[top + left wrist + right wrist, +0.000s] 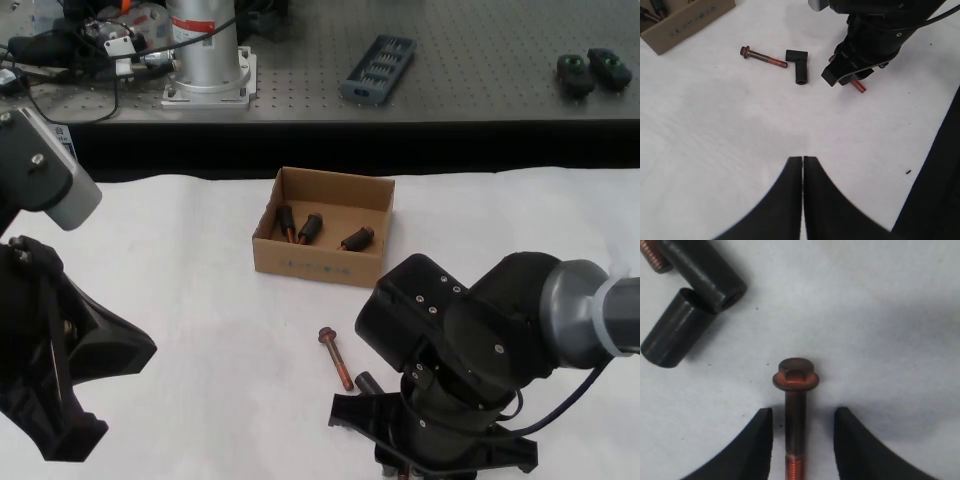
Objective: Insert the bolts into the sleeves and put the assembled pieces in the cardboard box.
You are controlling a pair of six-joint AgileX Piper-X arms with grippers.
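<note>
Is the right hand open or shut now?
The right hand is open: bare gaps separate its fingers from the bolt between them.

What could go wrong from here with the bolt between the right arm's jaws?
The bolt lies flat on the paper between the open right jaws; being round, it might roll or twist as they close. The two sleeves lie touching close beside it, so a skewed lift could knock them, perhaps into the other bolt.

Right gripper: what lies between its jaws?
In the right wrist view, a bolt lies on the white sheet, shank between the open jaws of the right gripper, touching neither.
</note>
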